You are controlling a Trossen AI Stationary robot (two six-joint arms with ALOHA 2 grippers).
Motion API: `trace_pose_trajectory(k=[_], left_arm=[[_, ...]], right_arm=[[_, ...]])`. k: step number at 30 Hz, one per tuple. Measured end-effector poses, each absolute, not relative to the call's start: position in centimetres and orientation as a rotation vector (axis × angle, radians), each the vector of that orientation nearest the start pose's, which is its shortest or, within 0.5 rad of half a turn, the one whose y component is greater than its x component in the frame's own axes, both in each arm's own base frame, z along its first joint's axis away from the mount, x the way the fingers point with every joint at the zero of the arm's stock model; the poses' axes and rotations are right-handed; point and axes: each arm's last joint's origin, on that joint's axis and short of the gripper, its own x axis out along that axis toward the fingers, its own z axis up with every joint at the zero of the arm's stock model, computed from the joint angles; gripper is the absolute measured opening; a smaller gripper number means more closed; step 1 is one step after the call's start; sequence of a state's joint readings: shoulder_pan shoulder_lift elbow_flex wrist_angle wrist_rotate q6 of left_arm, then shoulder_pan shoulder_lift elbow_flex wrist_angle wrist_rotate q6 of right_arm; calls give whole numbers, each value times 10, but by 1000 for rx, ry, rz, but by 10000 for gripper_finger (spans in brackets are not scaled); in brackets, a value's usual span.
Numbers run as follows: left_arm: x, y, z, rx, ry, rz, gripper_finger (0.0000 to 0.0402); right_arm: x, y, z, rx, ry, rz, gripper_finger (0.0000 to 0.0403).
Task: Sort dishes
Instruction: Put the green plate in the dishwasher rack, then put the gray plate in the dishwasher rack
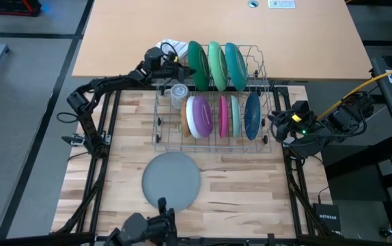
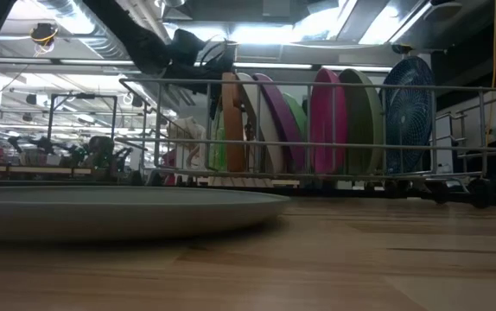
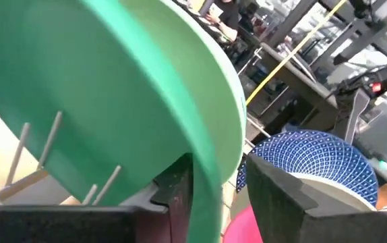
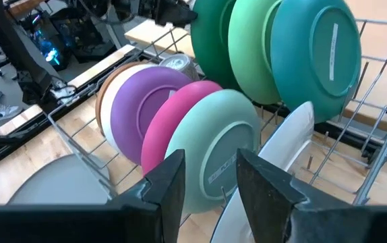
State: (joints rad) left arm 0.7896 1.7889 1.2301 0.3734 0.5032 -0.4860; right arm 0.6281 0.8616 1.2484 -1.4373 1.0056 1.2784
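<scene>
While my left gripper (image 3: pixel 217 185) stands parted around the dark green plate's (image 1: pixel 197 65) rim, upper middle of the high view, the wire rack (image 1: pixel 268 109) holds standing plates; my right gripper (image 4: pixel 207 179) waits open.

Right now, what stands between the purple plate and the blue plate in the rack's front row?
In the high view: a pink plate and a pale green one, upright between the purple plate and the blue plate.

I'm working in what is looking like a robotics lab or workshop: beyond my butcher-block desk (image 1: pixel 237 191), the low view is showing exposed ceiling ducts (image 2: pixel 75 34), strip lighting and rows of metal-framed benches (image 2: pixel 66 130) cluttered with equipment. A yellow cable (image 1: pixel 360 89) is running to the rig, and bare grey floor (image 1: pixel 18 82) is surrounding it.
</scene>
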Motion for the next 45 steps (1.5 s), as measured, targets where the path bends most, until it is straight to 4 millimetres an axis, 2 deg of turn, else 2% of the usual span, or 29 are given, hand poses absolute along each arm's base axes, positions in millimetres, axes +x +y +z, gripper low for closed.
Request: trace_pose_trajectory(k=[6,13,18,22,25,28,32,35,40,45], left_arm=[[280,295,265,-710,65,270,127],[266,304,267,-740,75,164,127],[266,293,283,-644,71,19,127],[262,274,313,-479,34,-44,127],[256,253,341,-352,-3,-82,127],[251,223,364,-263,6,-128,127],[246,174,375,-211,126,-203,127],[243,134,371,-176,283,-188,127],[247,66,353,-67,600,-135,127],[253,1,334,-16,828,-198,127]], right_arm=[[90,36,379,454,395,-679,136],[90,36,379,454,395,-679,136],[92,37,379,457,394,-680,136],[96,40,378,483,391,-679,136],[101,45,377,501,431,-658,136],[108,51,374,508,477,-642,136],[120,60,368,485,510,-648,136],[133,69,364,472,519,-653,136],[156,87,353,479,564,-638,136],[184,110,340,557,618,-571,136]])
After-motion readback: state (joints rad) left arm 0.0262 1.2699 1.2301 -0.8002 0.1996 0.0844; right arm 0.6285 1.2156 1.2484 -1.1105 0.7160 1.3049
